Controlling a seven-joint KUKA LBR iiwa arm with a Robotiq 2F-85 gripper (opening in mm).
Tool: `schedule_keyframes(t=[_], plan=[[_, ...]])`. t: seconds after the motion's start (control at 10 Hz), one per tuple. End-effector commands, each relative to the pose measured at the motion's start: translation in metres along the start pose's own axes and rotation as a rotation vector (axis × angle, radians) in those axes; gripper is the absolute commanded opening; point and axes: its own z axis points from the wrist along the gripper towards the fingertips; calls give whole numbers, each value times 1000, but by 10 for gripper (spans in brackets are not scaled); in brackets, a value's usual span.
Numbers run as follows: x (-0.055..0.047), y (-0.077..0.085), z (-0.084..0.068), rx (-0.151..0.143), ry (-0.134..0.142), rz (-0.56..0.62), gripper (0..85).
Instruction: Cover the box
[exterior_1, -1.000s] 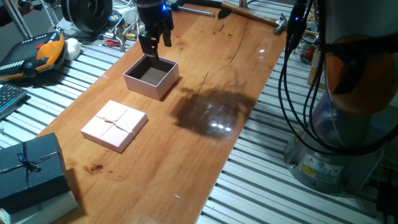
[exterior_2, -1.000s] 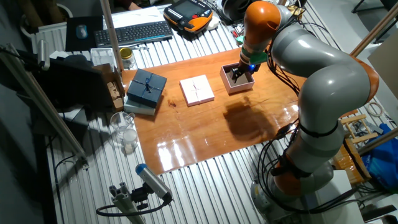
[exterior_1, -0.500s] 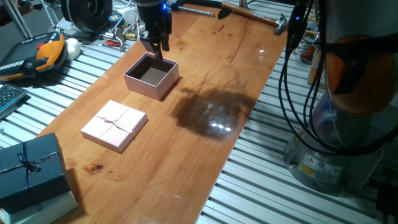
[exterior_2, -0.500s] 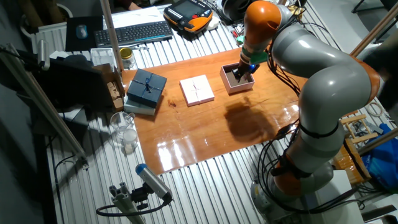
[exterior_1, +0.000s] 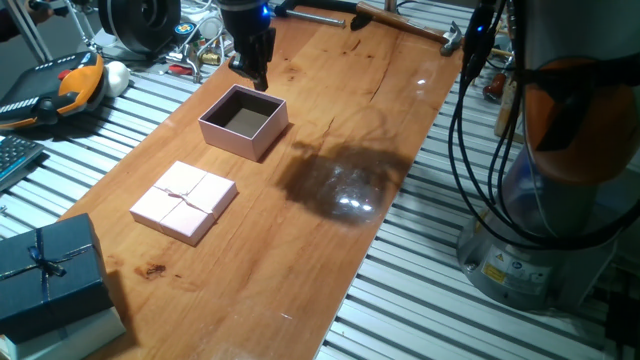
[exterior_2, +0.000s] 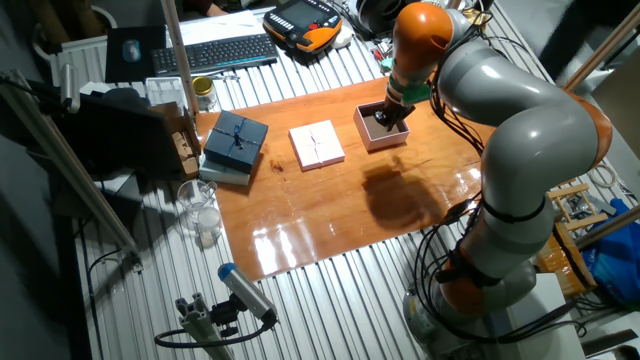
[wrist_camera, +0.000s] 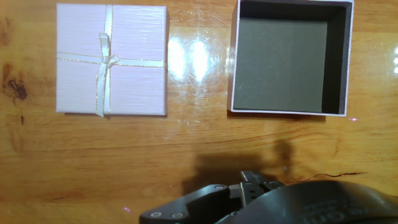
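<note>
Holding still above the box (exterior_1: 243, 122), the gripper (exterior_1: 254, 72) now hangs above its far rim, seemingly clenched on nothing. Left to right: lid (wrist_camera: 112, 60), then open box on the table (exterior_1: 330, 140). Next comes fetching that lid.

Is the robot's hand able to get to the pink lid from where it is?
Probably yes. The gripper hangs above the far edge of the open box, and the lid lies flat beside it on bare wood with nothing between them or on top.
</note>
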Motion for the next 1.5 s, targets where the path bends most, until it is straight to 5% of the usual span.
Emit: schedule_keyframes(t=[0.0,0.4,1.1,1.4], plan=[[0,0,0,0,-2,2,0],[-3,0,7,4,-18,-1,0],[-3,1,6,-7,-5,14,0],[-1,5,9,27,-22,16,0]])
